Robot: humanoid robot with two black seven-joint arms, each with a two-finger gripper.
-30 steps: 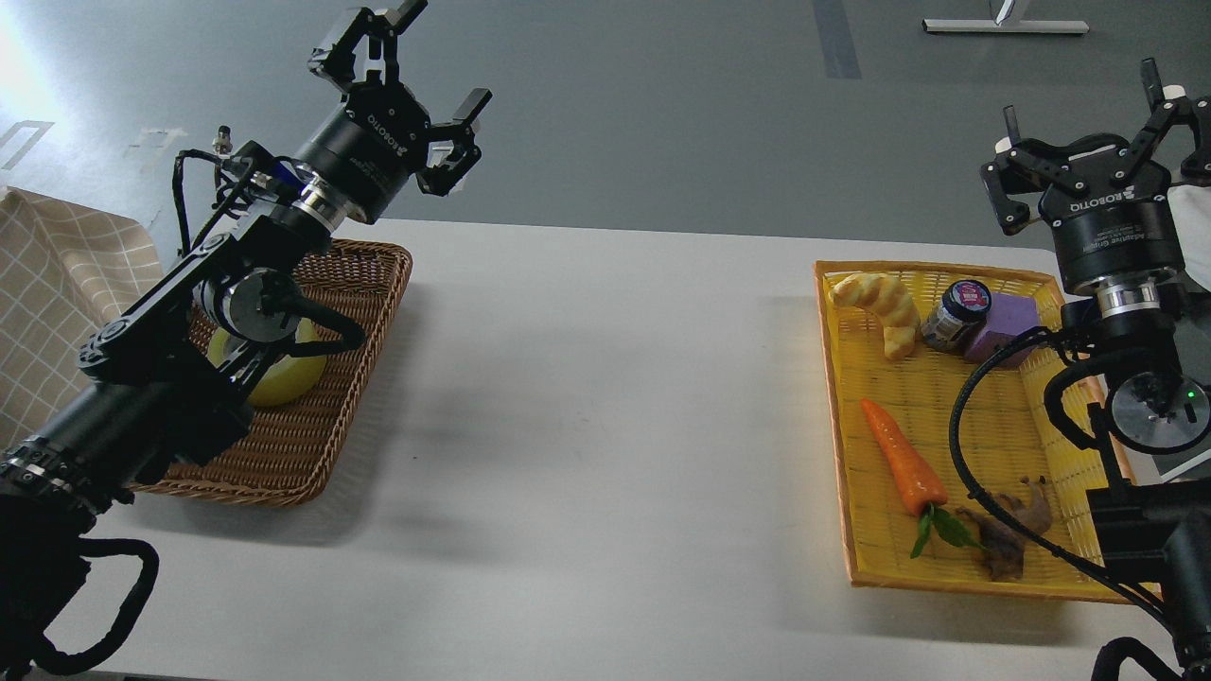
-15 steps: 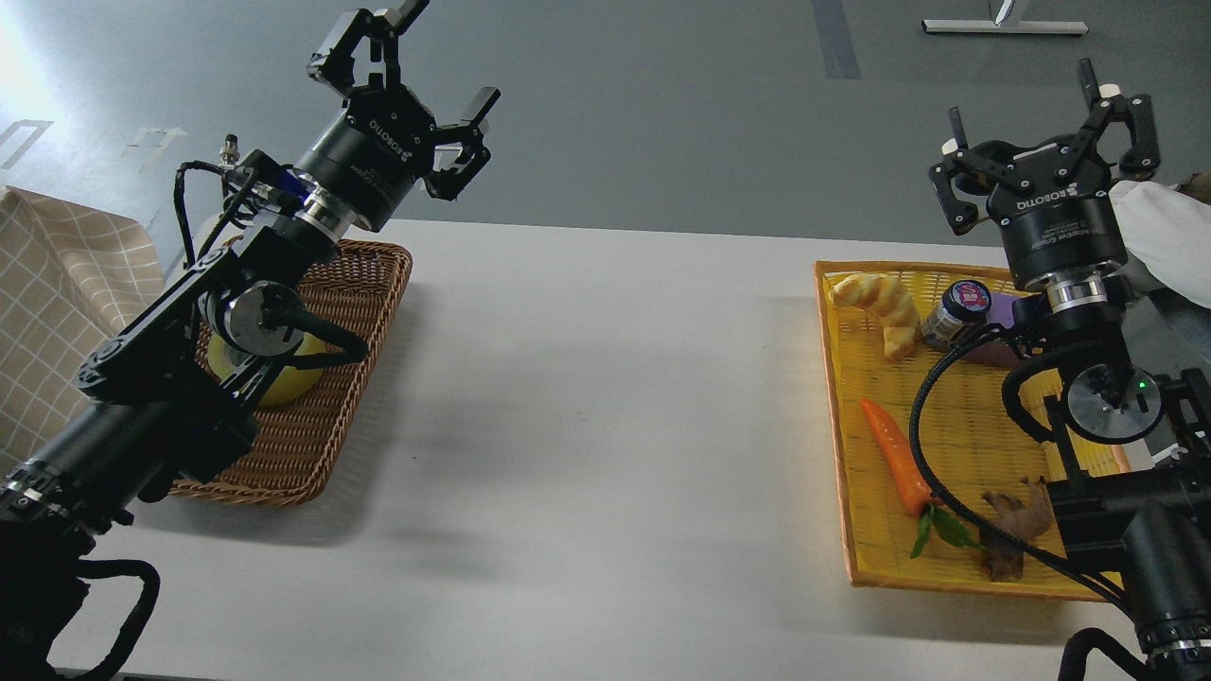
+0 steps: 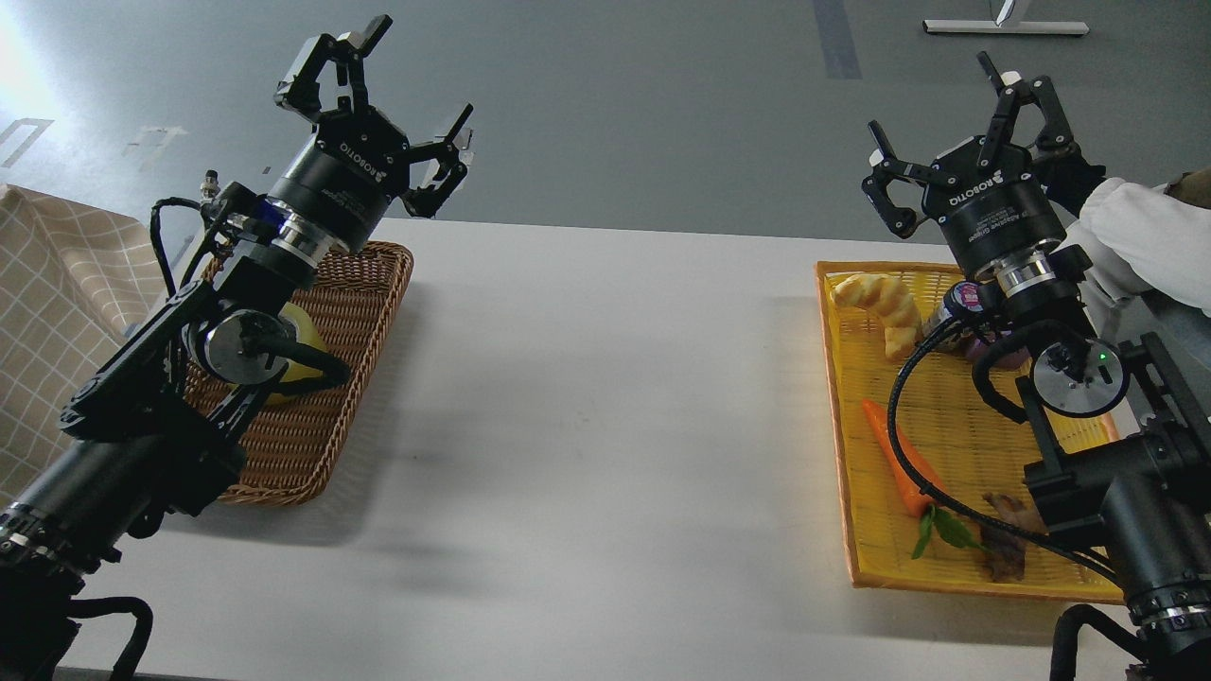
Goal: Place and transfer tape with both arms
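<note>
The tape (image 3: 305, 331), a yellow roll, lies in the brown wicker basket (image 3: 364, 312) at the table's left. It is mostly hidden behind my left arm. My left gripper (image 3: 395, 93) is raised above the basket's far end, fingers spread wide and empty. My right gripper (image 3: 949, 109) is raised above the far end of the yellow tray (image 3: 837, 416) at the right, also open and empty. Both grippers are well above the table and far apart from each other.
The yellow tray holds a croissant-like bread (image 3: 885, 307), a dark-lidded jar (image 3: 960, 301), a purple block (image 3: 998, 352), a carrot (image 3: 889, 459) and a brown root (image 3: 1008, 553). A checked cloth (image 3: 57, 284) lies at the left. A white sleeve (image 3: 1145, 241) shows at the right edge.
My right gripper has moved left over the tray's far end. My left gripper has shifted a little left. Both have stayed open.
</note>
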